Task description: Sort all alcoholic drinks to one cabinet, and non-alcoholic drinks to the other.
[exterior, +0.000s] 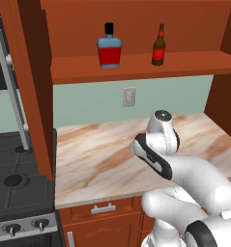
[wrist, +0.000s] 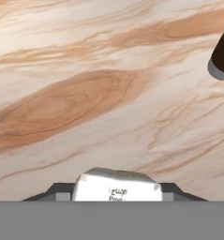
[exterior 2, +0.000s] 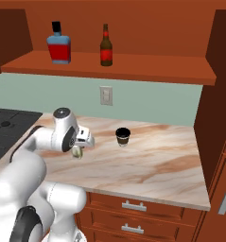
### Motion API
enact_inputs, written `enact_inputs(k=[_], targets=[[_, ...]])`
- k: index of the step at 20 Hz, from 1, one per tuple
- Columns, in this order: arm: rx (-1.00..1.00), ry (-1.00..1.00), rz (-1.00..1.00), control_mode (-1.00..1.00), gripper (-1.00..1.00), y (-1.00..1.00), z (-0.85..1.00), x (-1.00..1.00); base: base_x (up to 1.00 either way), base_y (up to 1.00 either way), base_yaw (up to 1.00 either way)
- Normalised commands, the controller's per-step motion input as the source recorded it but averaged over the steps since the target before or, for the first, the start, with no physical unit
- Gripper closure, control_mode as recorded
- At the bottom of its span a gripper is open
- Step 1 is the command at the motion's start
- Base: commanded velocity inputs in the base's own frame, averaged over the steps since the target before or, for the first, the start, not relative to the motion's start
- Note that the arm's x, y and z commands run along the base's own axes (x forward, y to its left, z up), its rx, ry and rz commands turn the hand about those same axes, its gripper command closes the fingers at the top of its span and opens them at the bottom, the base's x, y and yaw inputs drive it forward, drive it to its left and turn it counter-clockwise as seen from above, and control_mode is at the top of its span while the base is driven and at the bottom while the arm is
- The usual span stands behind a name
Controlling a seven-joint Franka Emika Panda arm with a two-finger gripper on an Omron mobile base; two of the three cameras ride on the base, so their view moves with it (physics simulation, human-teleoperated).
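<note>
On the shelf of the red-brown wall cabinet (exterior: 136, 65) (exterior 2: 147, 64) stand two alcoholic drinks, the squat red bottle (exterior: 109, 48) (exterior 2: 59, 45) and the slim brown bottle (exterior: 158, 47) (exterior 2: 106, 48). My gripper (exterior 2: 78, 147) (wrist: 117, 196) hangs low over the left part of the marble counter (exterior 2: 157, 160), shut on the small cream-white carton (exterior 2: 77, 151) (wrist: 115, 180), which sits between the dark finger tips. The dark-brown cup with a black lid (exterior 2: 123, 136) (wrist: 222, 56) stands upright on the counter to the right of the gripper, apart from it.
A black stove (exterior: 15, 183) (exterior 2: 5, 125) adjoins the counter's left end. A wall outlet (exterior: 129, 96) (exterior 2: 106, 95) sits below the shelf. Drawers with metal handles (exterior: 103, 208) (exterior 2: 133, 205) run under the counter. A tall wooden panel (exterior 2: 218, 94) bounds the right side.
</note>
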Motion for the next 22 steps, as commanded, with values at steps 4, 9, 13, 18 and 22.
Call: enact_inputs(k=[4,9,13,18,22], targets=[[-0.01,-0.02,0.06,-1.0,1.0,0.0,0.73,-0.09,0.0,0.0,0.0],[-0.04,0.0,0.06,-1.0,1.0,0.0,0.67,-0.1,0.0,0.0,0.0],[-0.07,0.0,0.04,-1.0,1.0,0.0,0.58,-0.15,0.0,0.0,0.0],[-0.07,0.0,0.04,-1.0,1.0,0.0,0.52,-0.18,0.0,0.0,0.0],[-0.06,0.0,0.04,-1.0,1.0,-0.01,0.42,-0.22,0.0,0.0,0.0]])
